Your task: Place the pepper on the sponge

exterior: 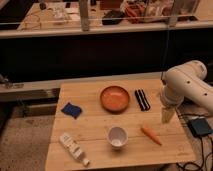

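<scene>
The pepper (151,134) is a slim orange piece lying on the wooden table (95,125) at the front right. The sponge (71,110) is a small dark blue pad on the table's left side, far from the pepper. My gripper (167,116) hangs from the white arm (185,86) over the table's right edge. It points down, a little above and to the right of the pepper, and holds nothing that I can see.
An orange bowl (115,98) sits at the table's middle back, with a black object (142,99) to its right. A white cup (117,136) stands left of the pepper. A white bottle (73,148) lies at the front left. A dark device (200,127) sits off the right edge.
</scene>
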